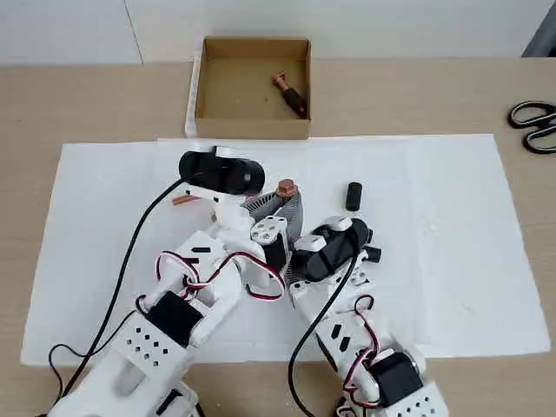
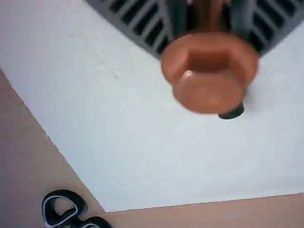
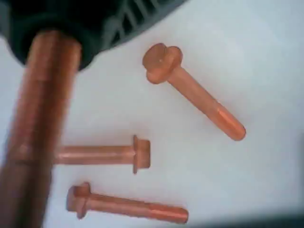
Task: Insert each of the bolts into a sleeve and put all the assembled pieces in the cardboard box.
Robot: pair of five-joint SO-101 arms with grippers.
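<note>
My left gripper (image 1: 280,201) is shut on a copper bolt; its hex head (image 1: 287,188) (image 2: 209,71) sticks out past the grey ribbed fingers (image 2: 133,19). In the right wrist view the bolt's threaded shaft (image 3: 42,118) comes out of a black sleeve (image 3: 90,33), which my right gripper (image 1: 291,221) appears to be shut on, right against the left gripper. Three loose bolts (image 3: 192,90) (image 3: 107,154) (image 3: 126,205) lie on the white paper beyond. A loose black sleeve (image 1: 354,195) (image 2: 231,112) stands on the paper nearby. The cardboard box (image 1: 252,129) holds one assembled piece (image 1: 291,94).
A white paper sheet (image 1: 452,243) covers the middle of the wooden table. Black scissors (image 1: 534,126) (image 2: 64,211) lie on the bare wood at the far right. One bolt end (image 1: 184,199) shows beside the left arm. The arms' cables trail toward the front edge.
</note>
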